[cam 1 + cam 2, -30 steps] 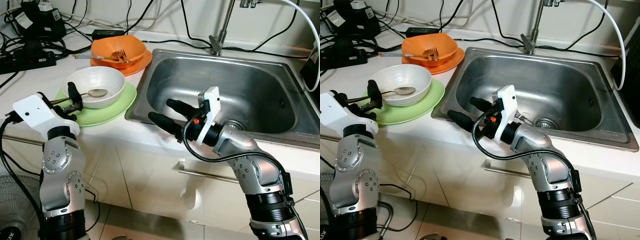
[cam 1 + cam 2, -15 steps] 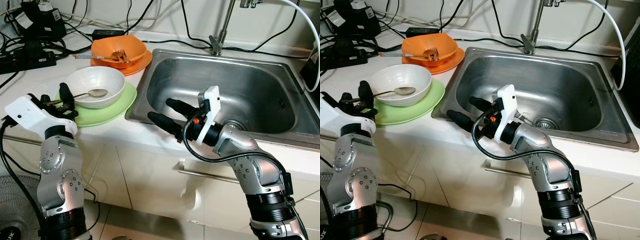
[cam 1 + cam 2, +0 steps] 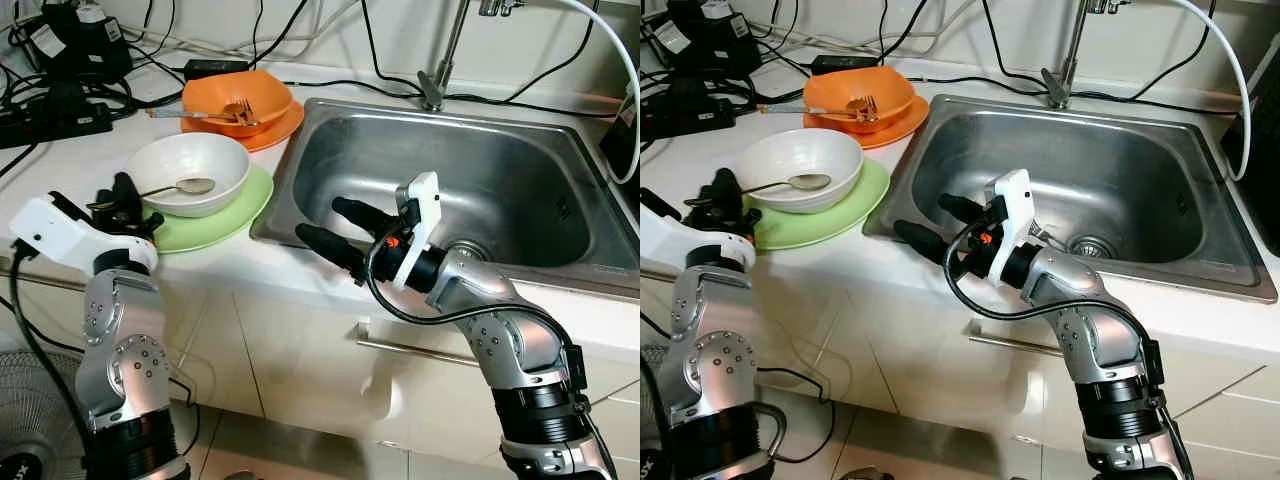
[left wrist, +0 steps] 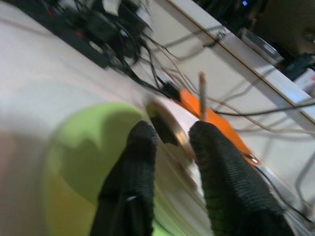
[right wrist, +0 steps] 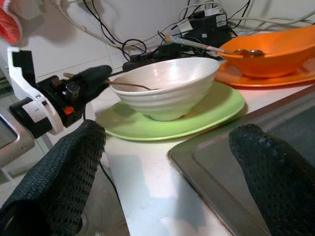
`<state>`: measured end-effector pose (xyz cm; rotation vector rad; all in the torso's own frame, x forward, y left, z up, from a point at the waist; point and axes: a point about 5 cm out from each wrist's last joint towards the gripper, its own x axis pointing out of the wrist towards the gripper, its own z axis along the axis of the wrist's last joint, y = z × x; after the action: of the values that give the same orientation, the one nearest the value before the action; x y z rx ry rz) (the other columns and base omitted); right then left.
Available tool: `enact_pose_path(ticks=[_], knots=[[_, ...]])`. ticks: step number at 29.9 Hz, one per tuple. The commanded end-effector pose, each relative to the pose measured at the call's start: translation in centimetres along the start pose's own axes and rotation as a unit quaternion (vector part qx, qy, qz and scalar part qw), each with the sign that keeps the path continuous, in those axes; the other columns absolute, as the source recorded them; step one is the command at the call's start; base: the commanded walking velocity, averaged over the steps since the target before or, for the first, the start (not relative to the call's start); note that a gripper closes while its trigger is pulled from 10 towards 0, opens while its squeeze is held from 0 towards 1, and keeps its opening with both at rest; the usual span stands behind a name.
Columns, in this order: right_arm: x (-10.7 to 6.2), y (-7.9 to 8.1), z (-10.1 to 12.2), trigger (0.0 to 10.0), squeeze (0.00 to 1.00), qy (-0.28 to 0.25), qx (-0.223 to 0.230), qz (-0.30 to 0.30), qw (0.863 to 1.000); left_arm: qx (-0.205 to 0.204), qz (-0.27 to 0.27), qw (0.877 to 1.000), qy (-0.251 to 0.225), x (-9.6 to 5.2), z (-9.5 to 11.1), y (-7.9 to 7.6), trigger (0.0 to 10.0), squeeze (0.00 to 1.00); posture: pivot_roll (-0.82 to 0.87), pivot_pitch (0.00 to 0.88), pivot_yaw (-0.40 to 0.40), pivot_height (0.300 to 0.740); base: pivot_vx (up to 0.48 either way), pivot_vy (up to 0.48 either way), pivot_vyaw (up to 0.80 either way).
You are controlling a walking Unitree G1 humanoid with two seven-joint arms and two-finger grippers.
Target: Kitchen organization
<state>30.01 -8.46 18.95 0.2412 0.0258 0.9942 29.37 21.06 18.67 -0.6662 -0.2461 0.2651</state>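
Your left gripper [image 3: 118, 197] has barely moved over the last second: it was up against the left wall of the white bowl [image 3: 188, 172], and it is still there, over the green plate [image 3: 215, 217], by the spoon handle. Fingers [image 4: 140, 162] have a narrow gap between them and the spoon's handle in it. The spoon [image 3: 180, 187] is unmoved, bowl end inside the white bowl, handle over the rim toward your gripper. So no grasp came out of that approach; the spoon is not picked up.

The right gripper [image 3: 335, 230] hasn't budged: spread wide, empty, hovering over the front left rim of the sink [image 3: 520, 190].

The orange bowl [image 3: 238, 98] on its orange plate [image 3: 262, 130] further back holds a fork [image 3: 243, 108] and what looks like another utensil, untouched.

My read: you're resetting for a second try on the spoon handle. Left wrist view is motion-blurred, so the alignment there isn't trustworthy yet.
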Motion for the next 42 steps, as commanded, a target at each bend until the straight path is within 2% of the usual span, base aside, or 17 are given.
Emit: enact_pose_path(ticks=[1, 12, 23, 27, 28, 30, 32, 39, 42], knots=[[0.0, 0.2, 0.3, 10.0, 0.00, -0.002, -0.001, 0.004, 1.000, -0.013, -0.013, 1.000, 0.013, 0.2, -0.3, -0.6, 0.0, 0.00, -0.03, 0.037, 0.018, 0.740, 0.000, 0.000, 0.00], [0.1, 0.2, 0.2, 10.0, 0.00, -0.002, 0.003, 0.002, 1.000, -0.050, -0.019, 0.998, 0.013, 0.5, 0.0, -0.5, 0.0, 0.00, -0.03, 0.037, 0.021, 0.740, 0.000, 0.000, 0.00], [0.2, 0.1, 0.2, 10.0, 0.00, -0.004, 0.005, -0.003, 1.000, -0.077, -0.056, 0.995, -0.023, 0.4, 1.5, -2.4, 0.0, 0.00, -0.03, 0.035, 0.019, 0.740, 0.000, 0.000, 0.00], [0.4, -0.3, 0.6, 10.0, 0.00, -0.025, 0.059, -0.018, 0.998, -0.117, -0.122, 0.986, -0.016, 0.2, 1.8, -4.0, 0.0, 0.00, -0.03, 0.031, 0.019, 0.740, 0.000, 0.000, 0.00], [0.5, -0.4, 0.8, 10.0, 0.00, -0.031, 0.079, -0.019, 0.996, -0.139, -0.144, 0.980, -0.006, 0.1, 1.6, -4.6, 0.0, 0.00, -0.03, 0.031, 0.019, 0.740, 0.000, 0.000, 0.00], [0.6, -0.4, 0.8, 10.0, 0.00, -0.032, 0.087, -0.019, 0.996, -0.150, -0.152, 0.977, -0.002, 0.0, 1.5, -4.8, 0.0, 0.00, -0.03, 0.031, 0.019, 0.740, 0.000, 0.000, 0.00], [0.7, -0.5, 0.9, 10.0, 0.00, -0.037, 0.113, -0.023, 0.993, -0.174, -0.180, 0.968, 0.012, -0.3, 1.3, -5.6, 0.0, 0.00, -0.03, 0.030, 0.021, 0.740, 0.000, 0.000, 0.00], [1.0, -0.6, 1.2, 10.0, 0.00, -0.059, 0.222, -0.016, 0.973, -0.218, -0.259, 0.939, 0.059, -1.4, -0.1, -7.3, 0.0, 0.00, -0.04, 0.028, 0.017, 0.740, 0.000, 0.000, 0.00], [1.1, -0.5, 1.3, 10.0, 0.00, -0.059, 0.240, -0.009, 0.969, -0.231, -0.273, 0.931, 0.069, -1.5, -0.3, -7.7, 0.0, 0.00, -0.04, 0.026, 0.016, 0.740, 0.000, 0.000, 0.00]])
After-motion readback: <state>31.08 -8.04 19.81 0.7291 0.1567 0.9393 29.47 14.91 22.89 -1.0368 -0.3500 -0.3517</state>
